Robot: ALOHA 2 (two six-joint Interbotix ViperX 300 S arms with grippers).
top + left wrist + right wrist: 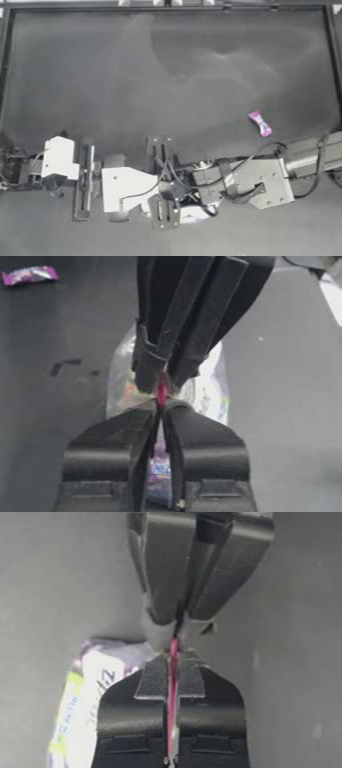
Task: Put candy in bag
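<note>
Holding the bag [204, 391] by its pink top strip, left claw [160, 406] and right claw [172, 657] are both clenched on it, tip to tip, near the desk's [167, 75] front edge. Colourful sweets show inside. Candy [260, 123] lies apart toward the right edge. From above, arms hide most of the bag.

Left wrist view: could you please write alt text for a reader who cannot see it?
The left claw and the right claw meet tip to tip, both shut on the pink top strip of a clear plastic bag of colourful sweets. A small pink-and-purple wrapped candy lies apart on the dark table.
</note>
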